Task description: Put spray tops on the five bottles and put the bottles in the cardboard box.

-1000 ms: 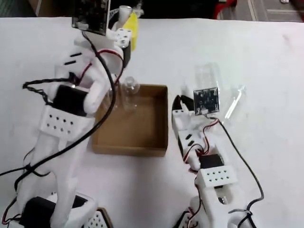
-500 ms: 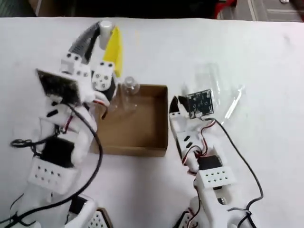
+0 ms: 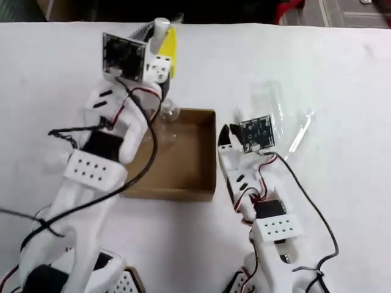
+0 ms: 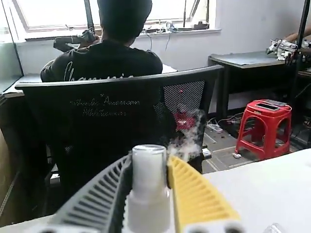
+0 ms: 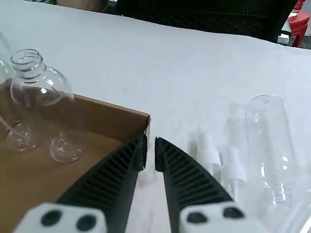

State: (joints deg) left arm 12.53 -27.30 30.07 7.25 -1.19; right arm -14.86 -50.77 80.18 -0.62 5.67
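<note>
Clamping a white spray top [image 4: 148, 174] in the left gripper [image 3: 157, 33], beyond the cardboard box [image 3: 168, 190].
Hovering the right gripper [image 5: 150, 150], closed to a slit and empty, at the box's corner; showing a clear bottle [image 5: 41, 87] upright inside.

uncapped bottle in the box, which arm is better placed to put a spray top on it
Left. The left gripper holds a white spray top, raised close to the bottle at the cardboard box's far side. The right gripper is empty beside the box's right wall.
</note>
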